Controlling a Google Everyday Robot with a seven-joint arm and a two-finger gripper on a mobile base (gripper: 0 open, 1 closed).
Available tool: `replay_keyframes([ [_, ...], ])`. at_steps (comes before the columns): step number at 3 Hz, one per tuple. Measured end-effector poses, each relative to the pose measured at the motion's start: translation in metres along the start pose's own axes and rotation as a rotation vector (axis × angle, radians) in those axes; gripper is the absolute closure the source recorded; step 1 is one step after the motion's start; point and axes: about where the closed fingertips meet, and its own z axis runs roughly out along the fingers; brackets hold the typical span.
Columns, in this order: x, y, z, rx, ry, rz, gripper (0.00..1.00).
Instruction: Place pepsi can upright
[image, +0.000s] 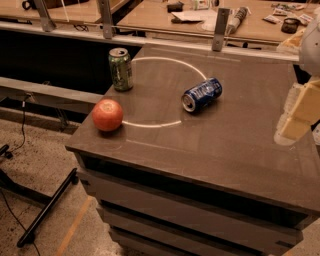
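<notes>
Pepsi can (202, 95), dark blue aluminium, lies toppled on grey tabletop (200, 155), well apart from my pale gripper (298, 116); its grip I cannot tell.

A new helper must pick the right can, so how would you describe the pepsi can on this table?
Find the dark table with the white circle drawn on it. On the circle's right edge, between the upright green can and the gripper at the picture's right edge, lies the pepsi can. It alone is dark blue and on its side.

Hand (296, 120) at far right, partly cropped
</notes>
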Motion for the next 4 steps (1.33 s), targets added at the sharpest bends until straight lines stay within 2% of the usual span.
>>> replay_keyframes([
  [1,0.0,0.0,0.0,0.0,0.0,0.0,0.0],
  [2,-0.002,-0.008,0.012,0.013,0.007,-0.045,0.0],
  [3,-0.01,-0.034,0.043,0.047,0.024,-0.192,0.0],
  [4,-0.028,-0.06,0.079,0.081,0.049,-0.405,0.0],
])
